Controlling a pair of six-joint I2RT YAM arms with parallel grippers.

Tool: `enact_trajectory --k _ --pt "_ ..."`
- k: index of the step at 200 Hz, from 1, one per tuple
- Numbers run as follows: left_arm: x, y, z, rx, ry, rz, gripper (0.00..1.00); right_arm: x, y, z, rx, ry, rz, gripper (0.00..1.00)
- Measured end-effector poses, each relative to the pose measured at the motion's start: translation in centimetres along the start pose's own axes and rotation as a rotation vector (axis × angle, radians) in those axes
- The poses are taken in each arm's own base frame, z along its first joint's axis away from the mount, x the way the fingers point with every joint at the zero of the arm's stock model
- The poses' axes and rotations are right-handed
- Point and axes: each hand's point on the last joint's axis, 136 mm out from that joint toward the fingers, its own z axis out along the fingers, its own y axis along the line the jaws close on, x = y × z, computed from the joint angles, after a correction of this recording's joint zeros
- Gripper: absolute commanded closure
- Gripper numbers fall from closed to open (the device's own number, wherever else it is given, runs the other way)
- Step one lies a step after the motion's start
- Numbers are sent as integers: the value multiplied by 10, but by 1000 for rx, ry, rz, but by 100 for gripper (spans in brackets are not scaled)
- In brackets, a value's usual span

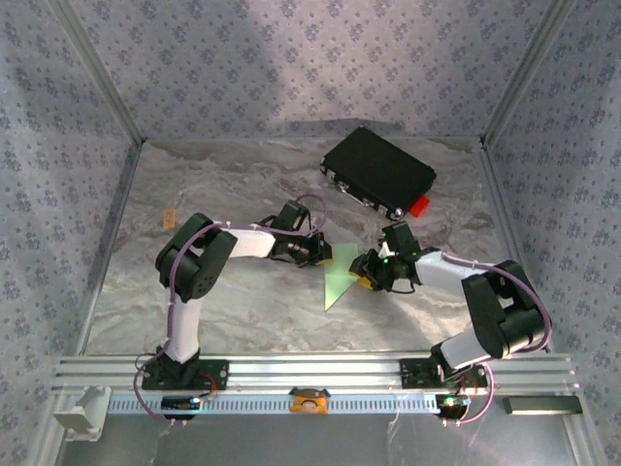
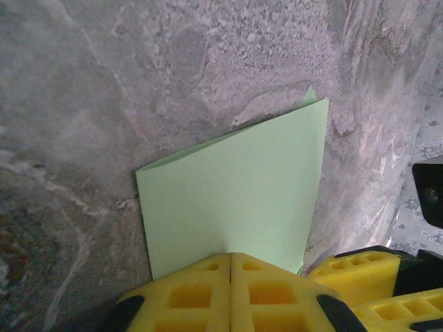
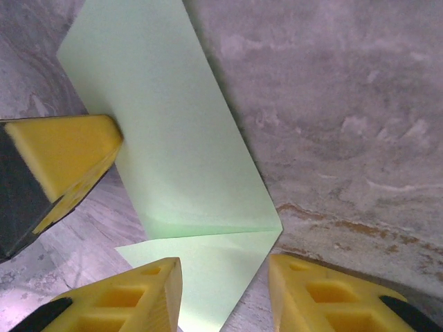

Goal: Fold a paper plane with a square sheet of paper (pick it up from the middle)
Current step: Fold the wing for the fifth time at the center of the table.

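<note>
Marbled tabletop point(image 1: 243, 184): square sheet of paper point(image 2: 242, 187) partly folded, most folds left; left gripper point(image 2: 230, 259) pressed together, perhaps creasing; right gripper point(image 3: 225, 277) spread.

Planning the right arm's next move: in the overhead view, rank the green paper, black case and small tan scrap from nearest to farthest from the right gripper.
Measured from the right gripper:
1. green paper, just to its left, at the fingertips.
2. black case, behind it, toward the back wall.
3. tan scrap, far off to the left.

Your pale green sheet of paper point(image 1: 342, 275) is folded into a pointed wedge near the black case point(image 1: 378, 173), tip pointing away.
</note>
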Motion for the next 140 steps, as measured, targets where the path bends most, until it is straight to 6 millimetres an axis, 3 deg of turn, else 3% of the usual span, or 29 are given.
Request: enact_trajectory --k 73,140 --pt "0 0 0 0 0 -10 94 3 0 6 6 19 31 63" --pt "0 0 0 0 -1 -10 94 -1 14 11 -44 -1 -5 60"
